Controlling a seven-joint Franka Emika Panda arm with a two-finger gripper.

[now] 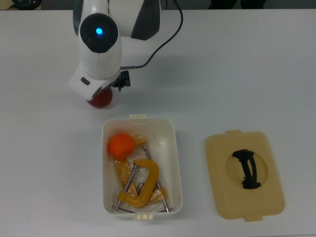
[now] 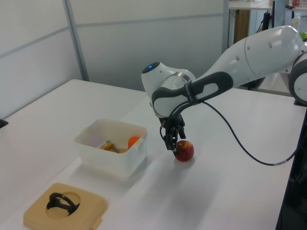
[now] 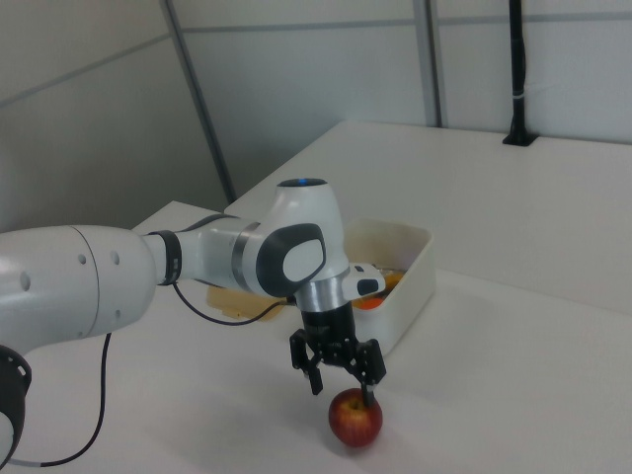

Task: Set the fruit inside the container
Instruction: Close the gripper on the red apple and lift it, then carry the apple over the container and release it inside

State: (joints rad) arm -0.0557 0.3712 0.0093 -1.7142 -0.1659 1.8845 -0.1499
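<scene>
The black two-finger gripper (image 3: 343, 384) hangs spread wide and empty just above the round dark red apple (image 3: 355, 419) on the table; the bright round orange (image 1: 121, 146) lies in the white rectangular plastic tub (image 1: 175, 163).

Apple (image 1: 102, 100) mostly buried under the arm's white wrist in the top view, only a red sliver showing. Gripper (image 3: 343, 383) mostly hidden there too. In the left view, apple's (image 2: 184, 151) near side masked by black fingers (image 2: 168, 142). Orange (image 2: 134, 141) half sunk behind the tub (image 2: 111, 160) wall in the left view; in the right view just an orange scrap (image 3: 371, 302) past the wrist. C-clamps (image 1: 140, 185) tangled together, count impossible to call. Arm cropped at the top view's upper edge and the right view's left. Lid (image 2: 65, 207) clipped by the left view's bottom edge.
</scene>
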